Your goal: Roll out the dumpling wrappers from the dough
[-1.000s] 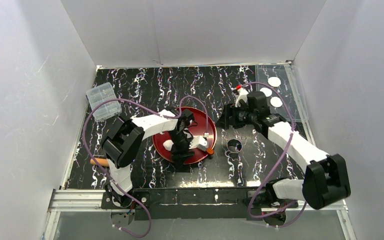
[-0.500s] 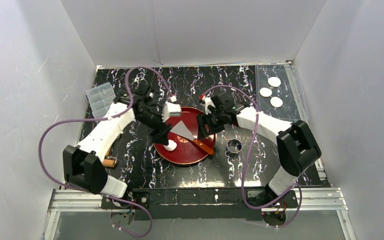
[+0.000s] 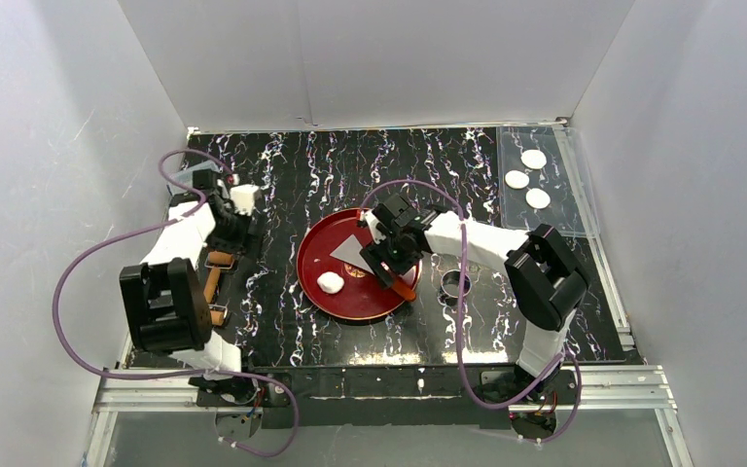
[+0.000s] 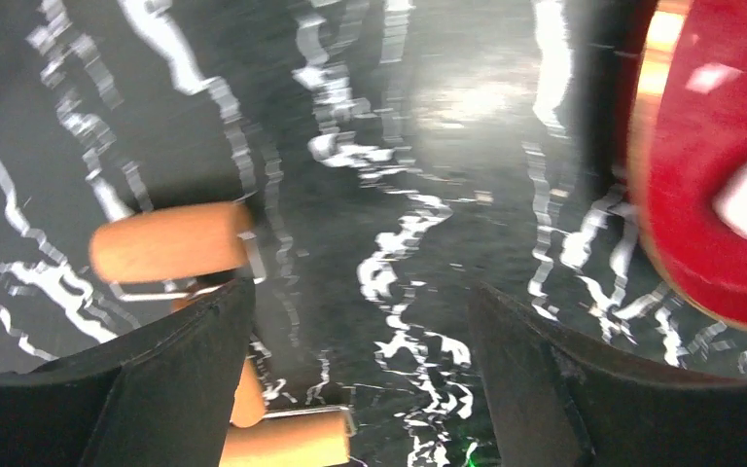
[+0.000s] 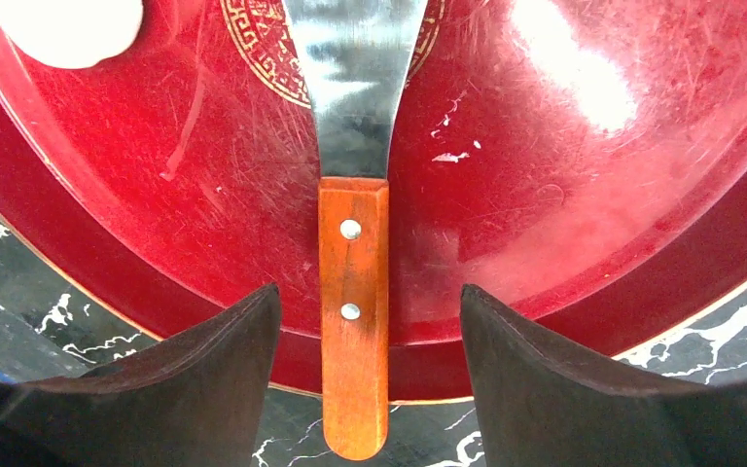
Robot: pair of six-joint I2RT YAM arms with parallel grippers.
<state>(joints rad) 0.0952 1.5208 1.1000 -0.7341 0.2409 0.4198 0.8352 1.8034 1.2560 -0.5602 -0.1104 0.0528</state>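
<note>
Right jaws, spread astride the scraper handle (image 5: 353, 311) at the red plate (image 5: 593, 214) rim, should close squarely mid-handle; left jaws are spread too.

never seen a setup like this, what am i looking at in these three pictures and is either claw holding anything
These are two robot arms bolted to the near edge of a black marbled table. Each ends in a two-finger claw. The wide picture looks down from above and behind them. The other two pictures come from cameras on the wrists.

On the table is a red plate holding a small lump of dough and a scraper with a wooden handle. There is also a metal ring, a wooden roller at the left, and three round wrappers in the far right corner.

The left gripper hangs open by the roller. The right gripper straddles the scraper's handle, open. Nothing is held.
</note>
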